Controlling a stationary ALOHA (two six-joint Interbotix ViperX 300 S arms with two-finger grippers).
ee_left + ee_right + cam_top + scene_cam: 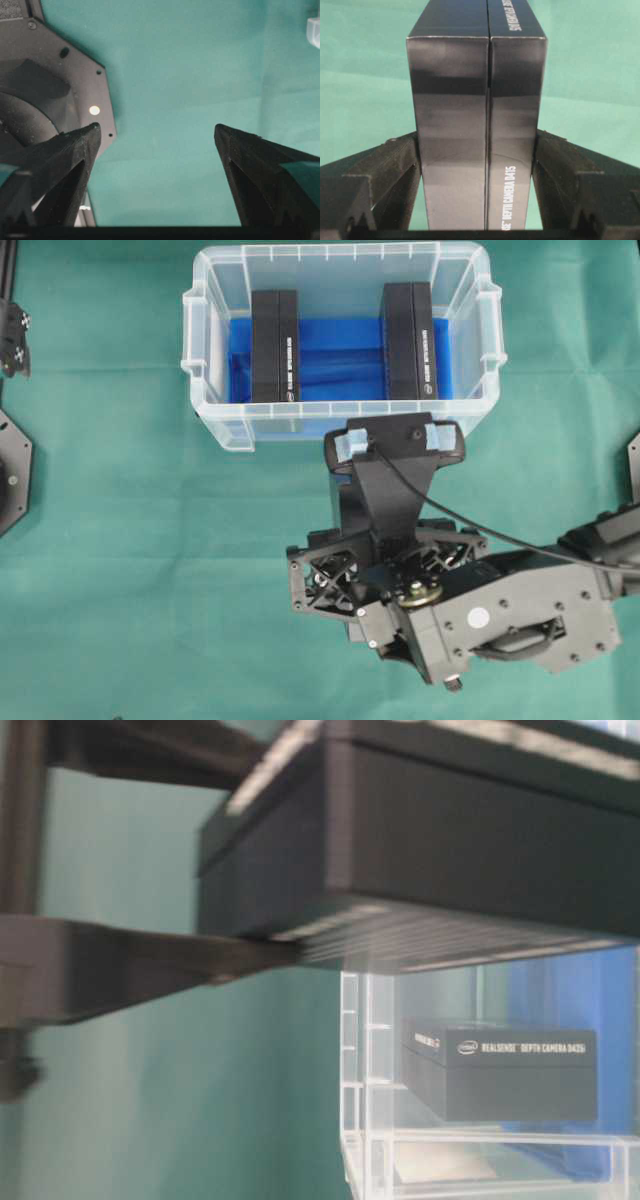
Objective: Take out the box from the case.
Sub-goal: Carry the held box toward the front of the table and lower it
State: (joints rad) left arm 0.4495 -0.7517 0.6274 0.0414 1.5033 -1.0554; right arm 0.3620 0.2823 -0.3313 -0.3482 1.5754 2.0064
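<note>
one black box (477, 125) pinched by right gripper (477, 165) | left gripper (157, 145) spread

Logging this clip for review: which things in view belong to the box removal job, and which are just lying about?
Belongs to the job:
- held box
- right gripper, shut on it
- clear case
- two boxes inside: left box, right box

Just there:
- left gripper, open, idle
- green cloth

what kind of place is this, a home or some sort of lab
Most likely a robotics lab bench. A green cloth covers the table, robot arm bases sit at its edges, and a clear case holds black depth camera boxes.
</note>
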